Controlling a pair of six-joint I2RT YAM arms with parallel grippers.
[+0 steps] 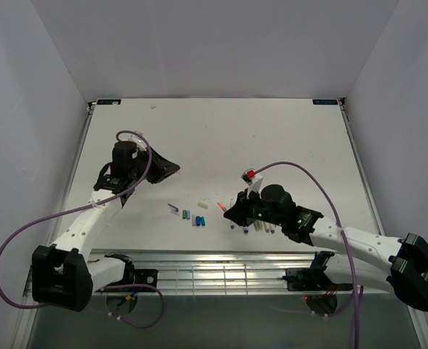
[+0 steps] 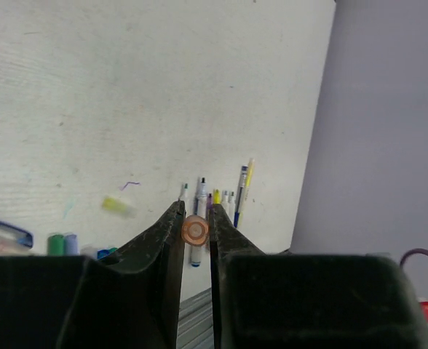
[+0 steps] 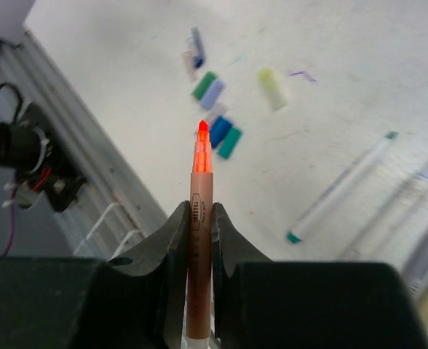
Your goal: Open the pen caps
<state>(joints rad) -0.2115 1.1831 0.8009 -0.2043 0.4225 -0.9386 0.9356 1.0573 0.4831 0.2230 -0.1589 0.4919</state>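
Observation:
My left gripper (image 2: pixel 196 211) is shut on a small orange pen cap (image 2: pixel 195 230), seen end-on between the jaws. It hovers over the left-middle of the table (image 1: pixel 287 138) as left gripper (image 1: pixel 172 169). My right gripper (image 3: pixel 200 212) is shut on an orange pen (image 3: pixel 199 182), whose bare orange tip (image 3: pixel 202 128) points past the jaws. From above, the right gripper (image 1: pixel 227 211) sits just right of the loose caps. Loose caps lie on the table: green (image 3: pixel 204 85), lavender (image 3: pixel 213 94), blue (image 3: pixel 220 131), teal (image 3: pixel 229 142), pale yellow (image 3: pixel 272 90).
A row of several pens (image 1: pixel 254 227) lies near the table's front edge under the right arm. One white pen with teal ends (image 3: pixel 341 187) lies apart. A metal rail (image 1: pixel 214 269) runs along the front edge. White walls close the sides.

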